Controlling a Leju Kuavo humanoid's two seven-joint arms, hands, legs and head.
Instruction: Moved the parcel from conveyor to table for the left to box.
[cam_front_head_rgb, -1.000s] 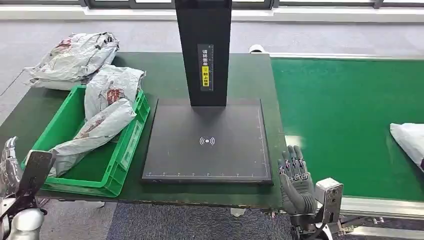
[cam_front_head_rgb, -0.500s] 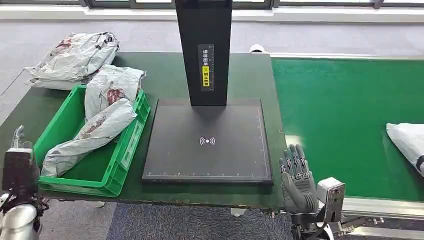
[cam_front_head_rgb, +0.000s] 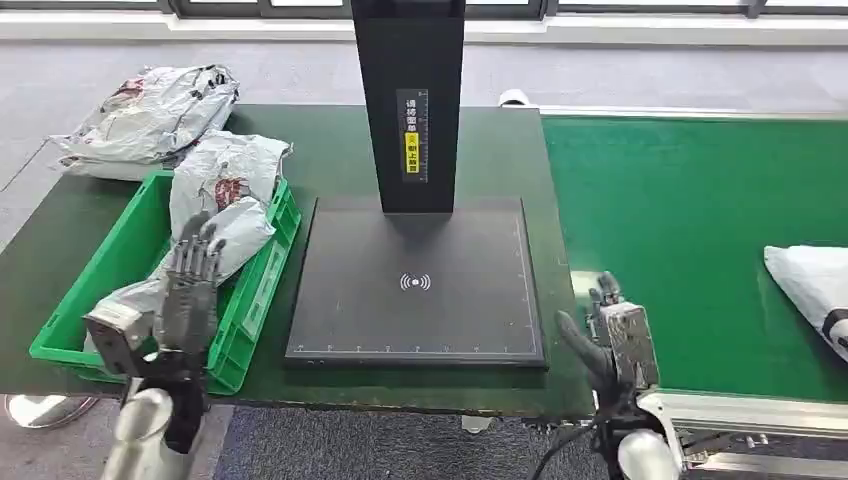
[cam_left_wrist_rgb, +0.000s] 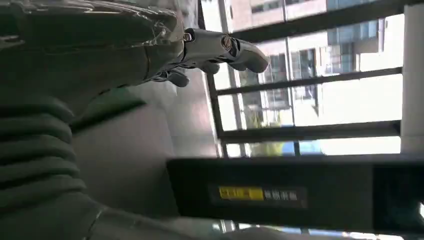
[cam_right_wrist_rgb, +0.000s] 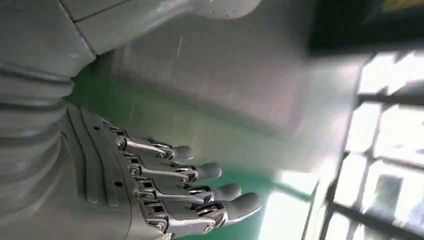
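A white parcel (cam_front_head_rgb: 810, 284) lies on the green conveyor (cam_front_head_rgb: 690, 220) at the far right edge. My right hand (cam_front_head_rgb: 598, 335) is raised near the table's front right corner, fingers straight and apart, holding nothing; its fingers (cam_right_wrist_rgb: 200, 190) stretch out over green belt in the right wrist view. My left hand (cam_front_head_rgb: 190, 285) is lifted in front of the green box (cam_front_head_rgb: 70, 330), fingers up and spread, with nothing in it. In the left wrist view its fingers (cam_left_wrist_rgb: 220, 47) point toward the windows. Grey parcels (cam_front_head_rgb: 215, 215) lie in the box.
A black scanner plate (cam_front_head_rgb: 415, 285) with a tall black post (cam_front_head_rgb: 407, 100) takes up the middle of the dark green table (cam_front_head_rgb: 320, 150). More grey bags (cam_front_head_rgb: 145, 115) are piled at the table's back left. Grey floor lies beyond.
My left hand has swung up and rightward from beside the table to the front of the green box. My right hand has turned edge-on. The white parcel has crept left on the belt.
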